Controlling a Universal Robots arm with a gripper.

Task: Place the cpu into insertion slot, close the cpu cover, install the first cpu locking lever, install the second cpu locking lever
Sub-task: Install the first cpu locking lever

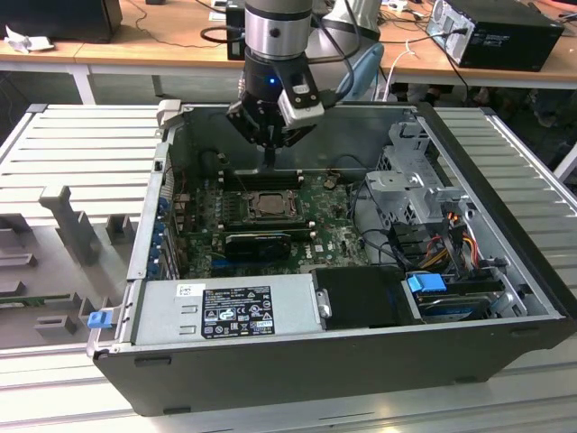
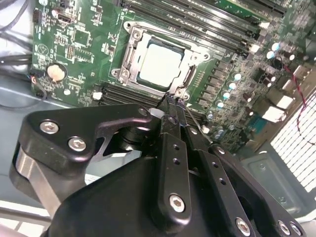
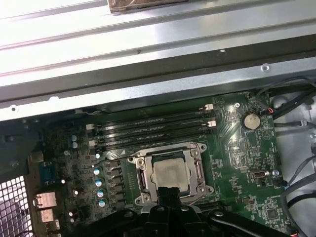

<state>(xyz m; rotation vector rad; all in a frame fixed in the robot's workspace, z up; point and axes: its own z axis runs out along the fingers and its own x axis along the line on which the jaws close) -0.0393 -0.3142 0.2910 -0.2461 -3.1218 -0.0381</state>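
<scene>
Nearest me, low in the exterior view, the grey power supply (image 1: 225, 311) lies along the front wall of the open computer case (image 1: 505, 271). Beyond it, mid-frame, is the green motherboard (image 1: 338, 236), where the cpu (image 1: 268, 206) sits flat in the insertion slot (image 2: 189, 75). In the second wrist view the cpu cover (image 2: 129, 54) lies down around it; whether any locking lever is hooked I cannot tell. Above the socket's far side, by the memory slots (image 1: 261, 178), hangs the gripper (image 1: 270, 167), fingers pinched together with nothing visible between them. I'd worry about those thin tips: a slightly off-line descent could glance off the cover and gouge the board
</scene>
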